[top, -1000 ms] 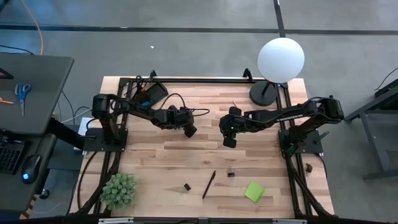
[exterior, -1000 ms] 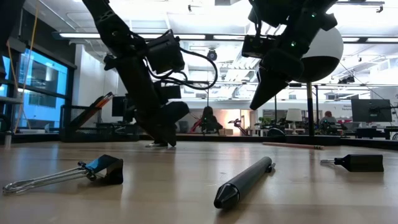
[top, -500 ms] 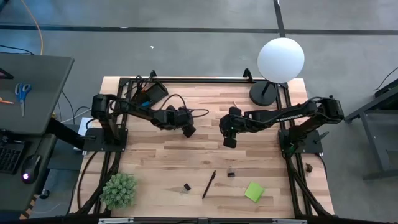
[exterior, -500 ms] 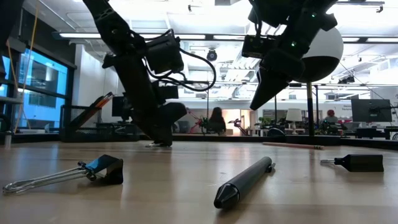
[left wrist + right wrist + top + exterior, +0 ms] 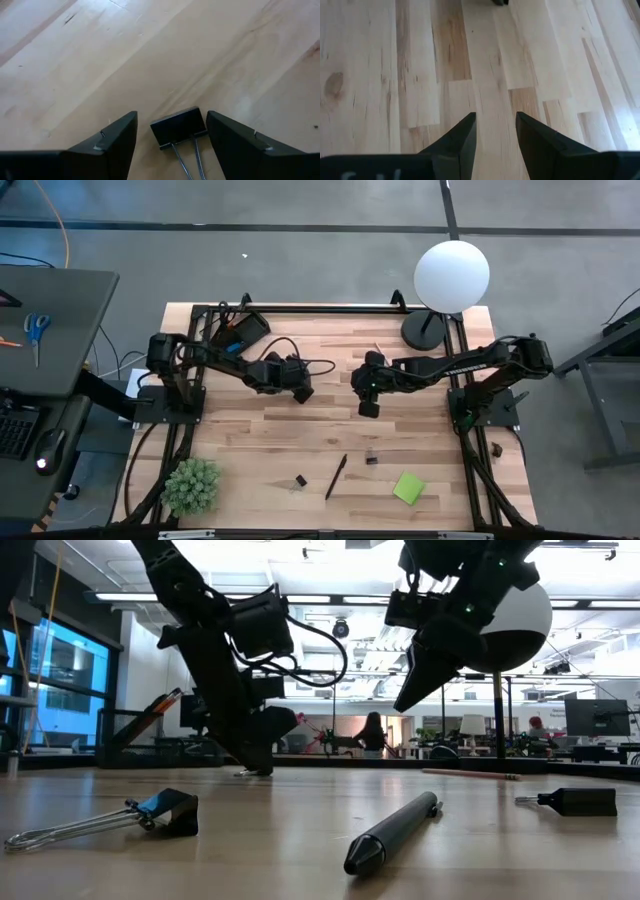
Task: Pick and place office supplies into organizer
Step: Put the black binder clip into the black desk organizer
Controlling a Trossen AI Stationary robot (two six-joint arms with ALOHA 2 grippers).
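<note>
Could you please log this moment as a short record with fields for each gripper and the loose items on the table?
left gripper: open, low over the table, fingers on either side of a binder clip, not yet closed on it
right gripper: open, empty, raised above bare wood mid-table
loose items: pen, sticky pad, two more clips near the front edge
organizer: back left corner
</note>
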